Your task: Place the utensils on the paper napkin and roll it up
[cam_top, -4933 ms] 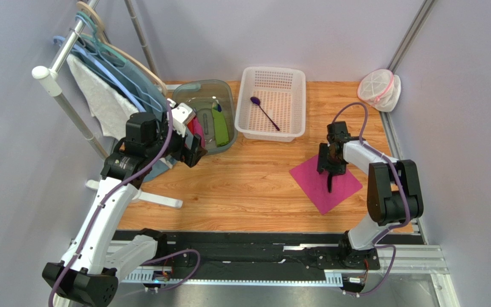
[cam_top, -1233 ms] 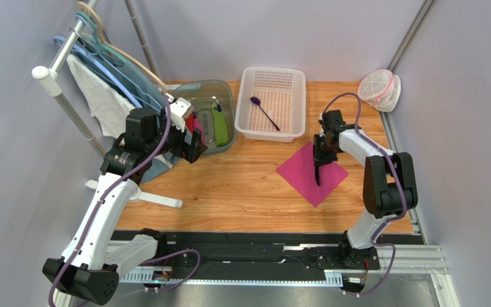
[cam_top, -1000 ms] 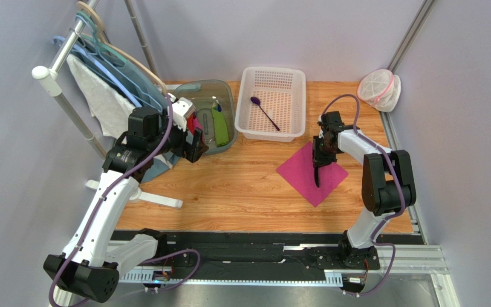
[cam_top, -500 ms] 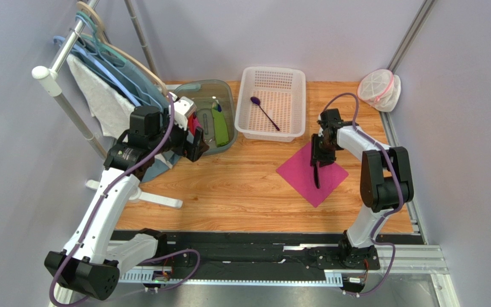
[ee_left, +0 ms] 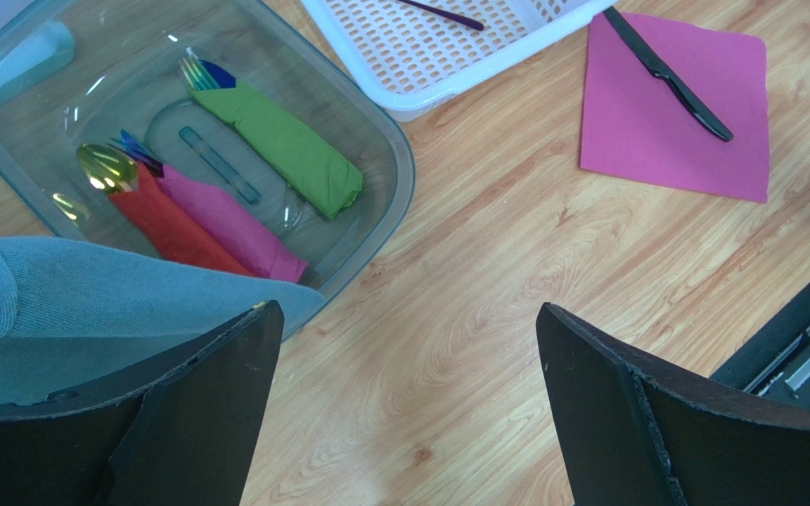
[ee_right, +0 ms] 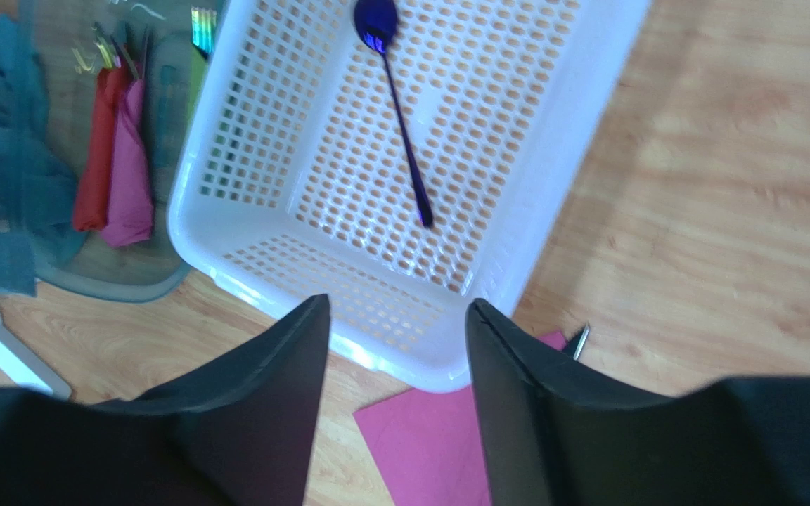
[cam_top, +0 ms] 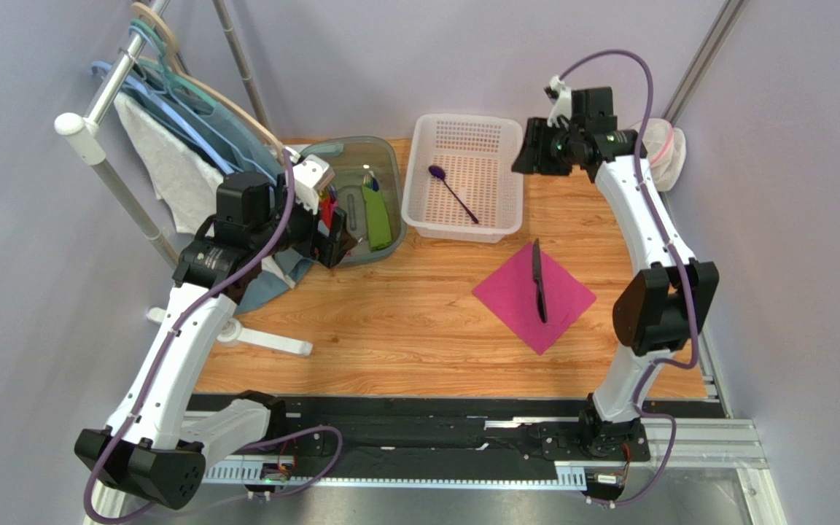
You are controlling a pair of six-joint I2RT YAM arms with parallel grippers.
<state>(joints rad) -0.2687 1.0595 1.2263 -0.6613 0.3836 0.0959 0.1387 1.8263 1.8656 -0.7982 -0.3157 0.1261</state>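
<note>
Your next piece is the purple spoon [ee_right: 399,105], lying flat on the perforated floor inside the white basket [ee_right: 562,200], bowl toward the basket's far side. It looks light, stiff and smooth. I'd take it across the middle of the thin handle, where it should pivot least, and expect it to slip if pinched near the tip.

The black knife [cam_top: 539,281] lies on the pink napkin [cam_top: 518,301], just in front of the basket's near right corner. That sheet is thin and soft, so it will likely shift or crumple under a careless touch.

Your right gripper [ee_right: 397,306] hangs above the basket's right rim, fingers apart, holding nothing. The left gripper [ee_left: 407,316], off to the basket's left, is spread wide and empty too.
</note>
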